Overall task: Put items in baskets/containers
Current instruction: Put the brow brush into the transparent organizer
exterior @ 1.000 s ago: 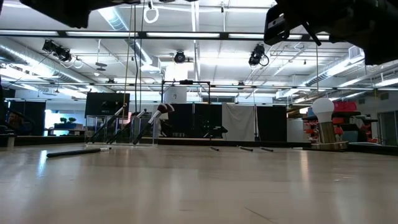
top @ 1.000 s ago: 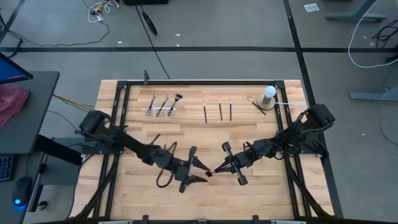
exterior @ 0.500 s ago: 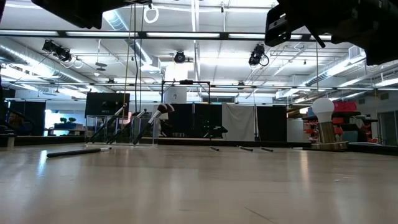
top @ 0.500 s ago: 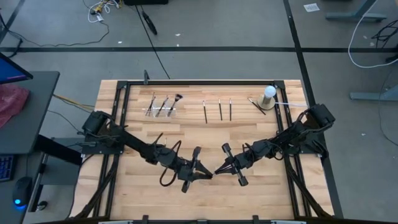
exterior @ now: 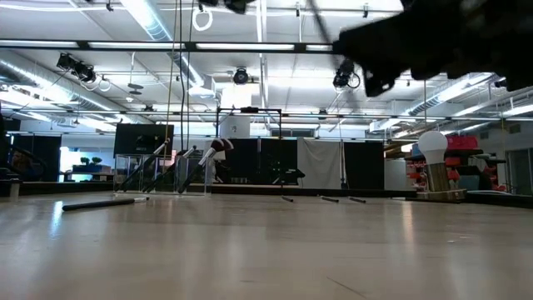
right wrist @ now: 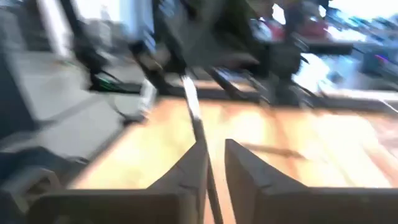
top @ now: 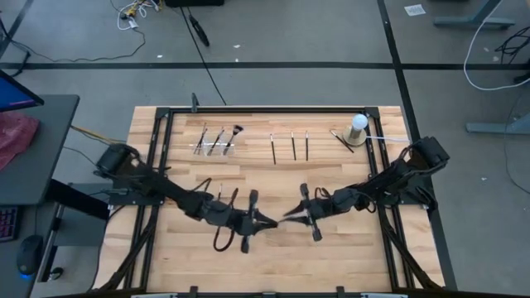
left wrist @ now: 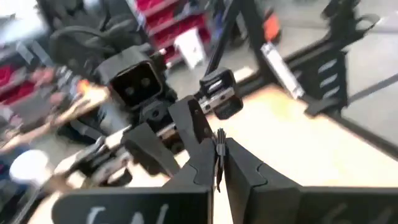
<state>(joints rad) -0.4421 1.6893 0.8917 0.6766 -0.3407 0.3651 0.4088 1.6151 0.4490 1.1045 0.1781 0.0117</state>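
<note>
Handover in mid-air: my left hand (left wrist: 219, 163) has just clamped shut on the makeup brush (left wrist: 219, 155).

My right hand (top: 305, 213), a second ago pinching that brush, is easing apart; whether it has let go I cannot tell. Both meet over the counter (top: 273, 257), well short of the clear holder (top: 215, 147), next stop.

Wood worktop (top: 248, 265) sitting inside a black frame (top: 273, 108). White bulb-shaped obj w/ round top (top: 358, 124) standing near the far right corner; also showing in low view (exterior: 433, 162). Cables (top: 74, 58) trailing across the grey floor. Dark desk (top: 29, 149) standing at left, reddish cloth (top: 15, 132) lying on it.
</note>
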